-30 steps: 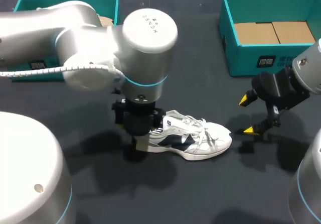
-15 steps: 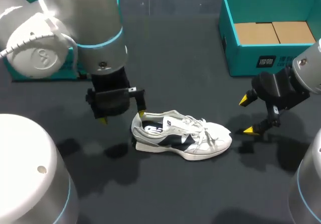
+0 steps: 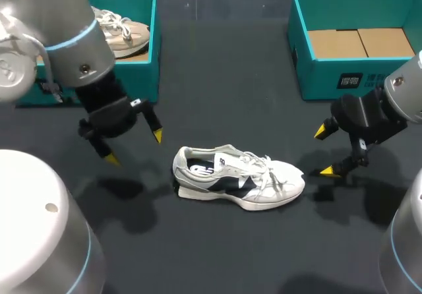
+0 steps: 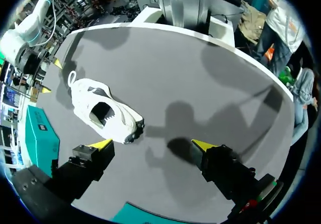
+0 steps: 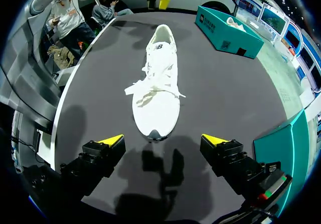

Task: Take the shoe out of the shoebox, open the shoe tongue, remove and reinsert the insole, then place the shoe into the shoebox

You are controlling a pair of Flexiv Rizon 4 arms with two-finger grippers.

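**Supervisor:** Report the layout, largest item first.

**Operator:** The table (image 3: 217, 76) carries two teal boxes. The right shoebox (image 3: 343, 82) holds only cardboard. The shoe (image 3: 241, 177) stands on its sole at mid-table, outside both boxes, heel toward my left arm and toe toward my right.

**Supervisor:** Grippers?

**Operator:** The left gripper (image 3: 134, 147) hangs near the heel, fingers apart, holding nothing. The right gripper (image 3: 324, 151) hangs just off the toe, fingers apart and empty too.

**Supervisor:** Step in hand?

**Operator:** I judge removal complete, with opening the tongue next. One gripper should pin the shoe. The other should descend at the lace opening and draw the tongue forward.
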